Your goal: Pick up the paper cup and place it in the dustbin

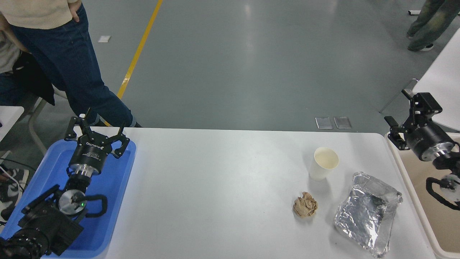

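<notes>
We are seeing the paper cup (324, 163) standing upright on the worktop (215, 187), right of centre, empty and thin-walled, so light and easily crushed. We are judging a gentle pinch across its upper wall best. Our right end effector (408, 120) is hovering spread over the dustbin (406, 172), well apart from it.

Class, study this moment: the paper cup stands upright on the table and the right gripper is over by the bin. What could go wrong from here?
1. The small white tapered paper cup stands upright and empty, so a sideways nudge from the open right gripper could tip it.
2. The crumpled brown paper ball and crinkled silver foil container lie close by; a low approach from above the large beige plastic dustbin might snag them.
</notes>
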